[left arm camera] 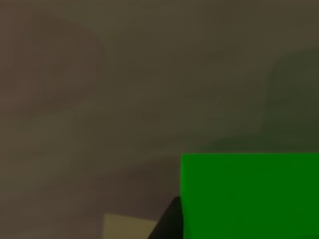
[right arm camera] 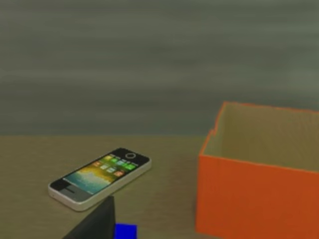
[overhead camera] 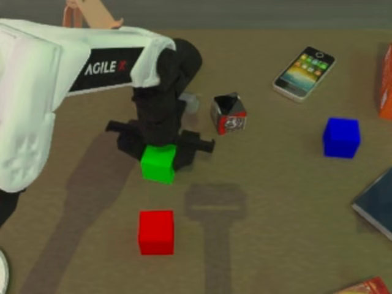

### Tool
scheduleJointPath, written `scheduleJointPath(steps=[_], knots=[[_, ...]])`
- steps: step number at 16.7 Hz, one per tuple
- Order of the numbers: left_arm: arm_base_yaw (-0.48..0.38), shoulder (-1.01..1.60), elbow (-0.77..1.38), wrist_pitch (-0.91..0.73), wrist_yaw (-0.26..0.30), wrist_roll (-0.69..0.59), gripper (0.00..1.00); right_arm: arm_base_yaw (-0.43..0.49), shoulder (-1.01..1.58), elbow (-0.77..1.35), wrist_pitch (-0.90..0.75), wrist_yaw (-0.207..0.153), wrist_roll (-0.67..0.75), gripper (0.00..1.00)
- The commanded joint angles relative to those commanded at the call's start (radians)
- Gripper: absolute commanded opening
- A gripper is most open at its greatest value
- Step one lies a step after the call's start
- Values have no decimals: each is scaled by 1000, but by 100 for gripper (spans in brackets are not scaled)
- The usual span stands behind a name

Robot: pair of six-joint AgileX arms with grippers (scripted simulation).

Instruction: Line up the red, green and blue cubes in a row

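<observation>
The green cube (overhead camera: 159, 163) sits between the fingers of my left gripper (overhead camera: 159, 153), which is shut on it left of the table's centre. In the left wrist view the green cube (left arm camera: 249, 196) fills the near corner beside one dark finger (left arm camera: 172, 221). The red cube (overhead camera: 156, 231) rests on the table just in front of it. The blue cube (overhead camera: 341, 137) stands far to the right. My right arm is outside the top view. Its wrist view shows one fingertip (right arm camera: 94, 224) and a corner of the blue cube (right arm camera: 124, 231).
A small red, black and white patterned box (overhead camera: 228, 114) lies right of the left gripper. A smartphone (overhead camera: 304, 72) is at the back right, near an orange box (overhead camera: 386, 82). A dark blue book (overhead camera: 376, 202) and a red item (overhead camera: 367, 286) sit at the right edge.
</observation>
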Motion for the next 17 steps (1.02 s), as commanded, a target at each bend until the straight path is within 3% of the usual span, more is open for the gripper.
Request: scheduleJointPath(steps=[7, 13, 17], knots=[[-1, -28, 18, -25, -6, 4, 0, 0, 0, 0, 0, 0, 0, 100], [13, -90, 137, -211, -6, 3, 0, 0, 0, 0, 0, 0, 0, 100], [17, -103, 156, -238, -6, 2, 0, 0, 0, 0, 0, 0, 0, 100]])
